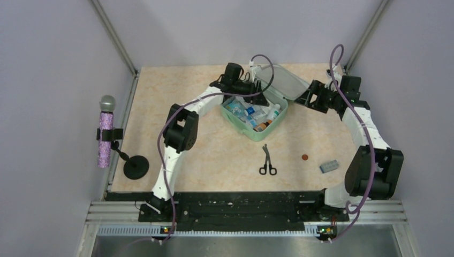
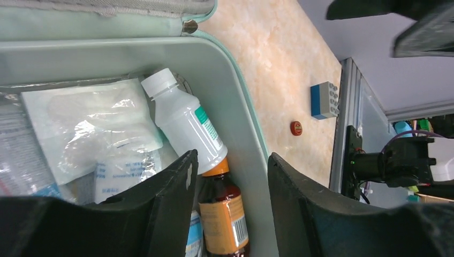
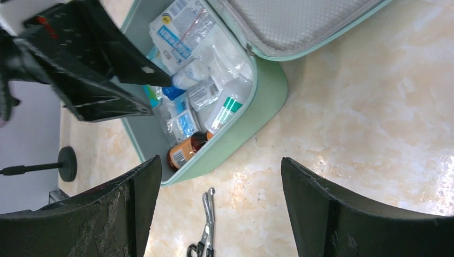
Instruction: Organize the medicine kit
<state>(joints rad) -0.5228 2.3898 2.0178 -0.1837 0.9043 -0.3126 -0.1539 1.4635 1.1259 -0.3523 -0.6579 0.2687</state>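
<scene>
The left gripper [image 2: 233,160] hung with jaws apart, gripping nothing, at the lower centre of its wrist view, above a white bottle [image 2: 184,126] and an amber bottle [image 2: 222,214], probably to straighten them; the right gripper [image 3: 220,163], likewise spread and empty, hovered beside the lid [image 1: 281,80]; the medicine kit [image 1: 242,128] lay open at upper centre of the overhead view.

Between the left jaws, the white bottle [image 2: 184,126] and the amber bottle [image 2: 225,219] lay packed against the wall of the medicine kit [image 2: 243,134], blocking the way down, whereas between the right jaws bare table [image 3: 375,123] lay open, with only the scissors [image 3: 207,214] close beside one jaw.
</scene>
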